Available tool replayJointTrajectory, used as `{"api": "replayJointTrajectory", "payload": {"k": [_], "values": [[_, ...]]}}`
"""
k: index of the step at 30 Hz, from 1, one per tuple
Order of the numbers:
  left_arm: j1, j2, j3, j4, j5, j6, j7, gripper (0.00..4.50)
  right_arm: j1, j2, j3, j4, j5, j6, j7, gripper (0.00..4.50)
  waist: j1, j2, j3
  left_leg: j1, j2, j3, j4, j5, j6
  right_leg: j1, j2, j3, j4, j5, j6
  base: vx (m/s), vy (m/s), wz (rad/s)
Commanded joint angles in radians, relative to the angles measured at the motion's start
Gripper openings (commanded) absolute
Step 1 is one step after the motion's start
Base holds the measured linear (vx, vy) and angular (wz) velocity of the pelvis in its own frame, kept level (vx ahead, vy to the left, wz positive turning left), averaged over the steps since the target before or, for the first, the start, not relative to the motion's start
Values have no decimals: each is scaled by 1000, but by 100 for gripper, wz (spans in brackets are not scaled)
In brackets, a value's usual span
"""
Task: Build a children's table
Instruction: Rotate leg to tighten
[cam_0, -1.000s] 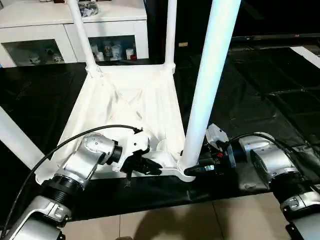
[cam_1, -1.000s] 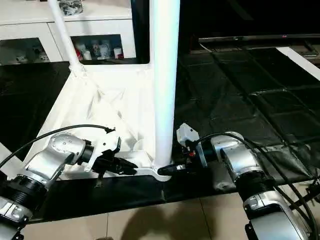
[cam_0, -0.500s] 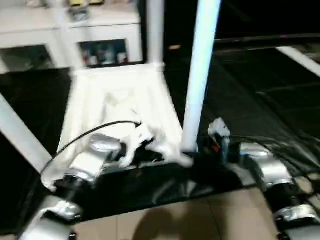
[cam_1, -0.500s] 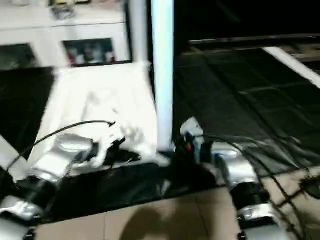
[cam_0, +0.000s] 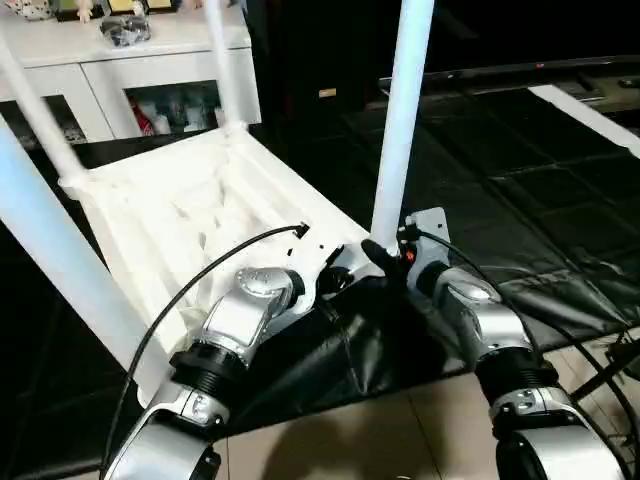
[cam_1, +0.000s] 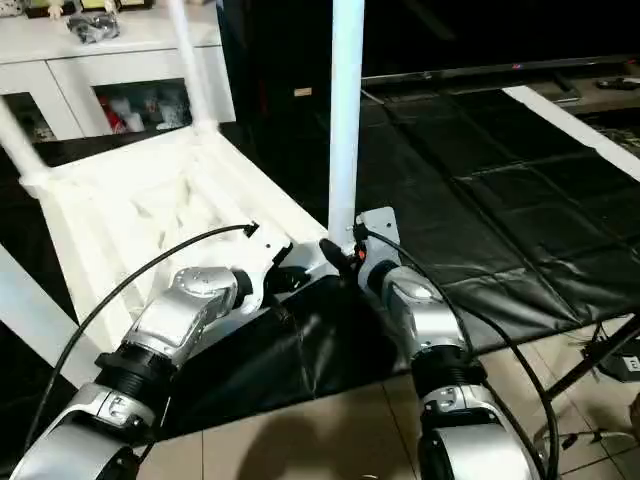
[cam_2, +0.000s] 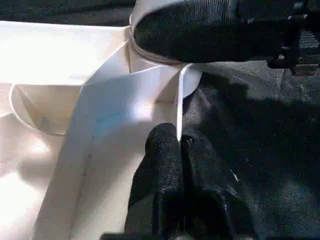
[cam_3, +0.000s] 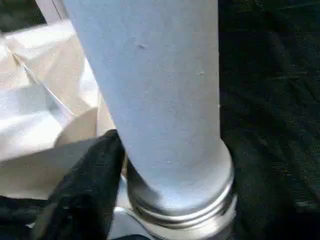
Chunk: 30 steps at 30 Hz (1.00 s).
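A white cabinet (cam_0: 120, 60) with glass doors stands behind, black mats (cam_0: 520, 190) cover the floor. The white table (cam_0: 170, 215) lies upside down on the mat, ribbed underside up, legs standing in its corners. The left gripper (cam_2: 178, 150) is pinched together on the table's thin rim; the right gripper (cam_0: 385, 255) clasps the near leg (cam_0: 400, 130) at its base.

Both silver forearms reach forward, left hand (cam_2: 180, 150) pinched closed, right hand (cam_1: 340, 255) spread.

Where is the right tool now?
In the left eye view the right tool is at centre, at the base of the nearest upright leg, beside the tabletop's near corner.
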Motion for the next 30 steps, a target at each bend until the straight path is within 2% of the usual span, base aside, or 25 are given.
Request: {"api": "replayJointTrajectory", "payload": {"k": [1, 4, 6, 7, 10, 11, 13, 14, 16, 17, 19, 21, 22, 23, 25, 26, 27, 30], "values": [[-39, 3, -11, -40, -11, -40, -35, 0, 32, 62, 60, 33, 11, 33, 75, 336, 9, 1, -63, -21, -5, 13, -63, -183, 74, 68, -33, 25, -78, -189, -227, 0, 0, 0], [-35, 13, -9, -41, -13, -42, -44, 0, 39, 54, 61, 27, 7, 29, 78, 372, 7, 3, -60, -18, -3, 15, -64, -191, 72, 66, -33, 26, -79, -191, -238, 0, 0, 0], [-26, 40, -13, -40, -20, -46, -73, 0, 62, 30, 62, -1, 15, 16, 99, 381, 7, 3, -59, -17, -3, 15, -65, -201, 70, 66, -33, 27, -80, -205, -235, 0, 0, 0], [-18, 66, -22, -39, -26, -51, -112, 0, 89, 4, 63, -38, 33, 2, 152, 399, 9, 0, -59, -15, -2, 17, -66, -210, 72, 64, -32, 28, -83, -214, -230, 0, 0, 0], [-13, 83, -27, -39, -28, -59, -141, 0, 108, -16, 64, -63, 43, -3, 198, 421, 12, 4, -59, -13, 2, 16, -67, -216, 76, 63, -32, 29, -81, -202, -236, 0, 0, 0], [-7, 103, -32, -34, -32, -80, -179, 0, 131, -49, 68, -96, 56, -9, 269, 431, 13, 5, -58, -15, 0, 14, -68, -215, 75, 65, -33, 28, -81, -203, -238, 0, 0, 0], [-3, 121, -38, -29, -36, -103, -217, 0, 147, -75, 68, -119, 64, -15, 324, 442, 16, 3, -58, -14, 1, 16, -67, -225, 80, 66, -33, 29, -84, -216, -234, 0, 0, 0], [2, 145, -51, -23, -35, -133, -267, 0, 162, -117, 70, -149, 76, -17, 398, 442, 16, 4, -58, -15, 2, 16, -67, -217, 81, 64, -34, 31, -81, -202, -240, 0, 0, 0], [2, 145, -51, -23, -35, -133, -267, 0, 162, -117, 70, -149, 76, -17, 398, 442, 20, 2, -59, -15, 2, 16, -66, -213, 86, 66, -33, 30, -81, -198, -239, 0, 0, 0], [14, 194, -84, -28, -34, -160, -360, 0, 171, -201, 79, -187, 93, -21, 538, 442, 25, 2, -60, -14, 3, 17, -64, -204, 93, 67, -33, 30, -80, -182, -245, 0, 0, 0], [21, 221, -102, -36, -41, -167, -419, 0, 170, -249, 86, -201, 100, -23, 613, 442, 31, 4, -61, -14, 5, 17, -62, -190, 103, 67, -32, 29, -75, -157, -257, 0, 0, 0], [24, 229, -107, -40, -45, -167, -439, 0, 169, -264, 89, -204, 102, -24, 637, 442, 36, 3, -59, -15, 6, 20, -61, -169, 106, 66, -33, 30, -73, -139, -266, 0, 0, 0], [31, 246, -119, -50, -49, -182, -483, 0, 160, -291, 104, -203, 97, -26, 682, 442, 37, 6, -60, -14, 6, 20, -60, -167, 106, 65, -33, 29, -72, -139, -267, 0, 0, 0], [39, 265, -135, -59, -50, -206, -528, 0, 151, -314, 121, -206, 94, -30, 729, 442, 39, 4, -60, -14, 6, 20, -60, -169, 108, 67, -33, 28, -71, -146, -270, 0, 0, 0], [44, 280, -147, -65, -51, -226, -561, 0, 146, -331, 132, -211, 93, -32, 765, 442, 44, 6, -60, -12, 9, 21, -59, -167, 108, 64, -34, 29, -71, -149, -273, 0, 0, 0], [50, 297, -162, -71, -51, -245, -599, 0, 132, -345, 148, -210, 88, -34, 804, 442, 46, -3, -61, -12, 10, 23, -59, -162, 108, 64, -34, 30, -71, -145, -273, 0, 0, 0], [52, 312, -173, -73, -51, -260, -627, 0, 118, -355, 169, -208, 76, -43, 841, 442, 54, -4, -62, -10, 10, 22, -59, -159, 111, 63, -34, 29, -70, -150, -274, 0, 0, 0], [53, 329, -187, -76, -51, -276, -661, 0, 98, -366, 204, -203, 51, -73, 886, 442, 59, 1, -59, -9, 12, 23, -61, -164, 105, 59, -35, 31, -69, -164, -270, 0, 0, 0]]}}
